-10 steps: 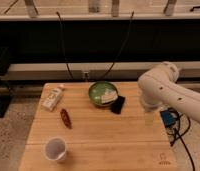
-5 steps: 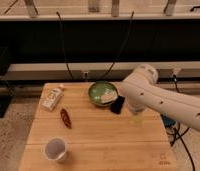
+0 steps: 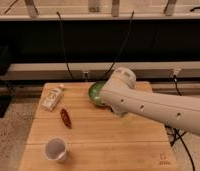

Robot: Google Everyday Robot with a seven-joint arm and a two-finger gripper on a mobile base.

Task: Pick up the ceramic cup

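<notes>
The ceramic cup (image 3: 56,149) is small, white and upright, with a round rim. It stands near the front left corner of the wooden table (image 3: 108,145). The robot's big white arm link (image 3: 148,104) reaches in from the right edge, and its rounded end is over the back middle of the table. It covers part of the green bowl (image 3: 95,93). My gripper is hidden behind this link and does not show. The arm is far from the cup, up and to its right.
A white rectangular carton (image 3: 52,97) lies at the table's back left. A small dark red object (image 3: 66,118) lies in front of it. Black cables (image 3: 63,45) hang behind the table, below a shelf. The floor (image 3: 8,130) shows at left.
The white arm has swung left across the table, from the right side to over the green bowl, and looms larger. The cup, carton and red object have not moved.
</notes>
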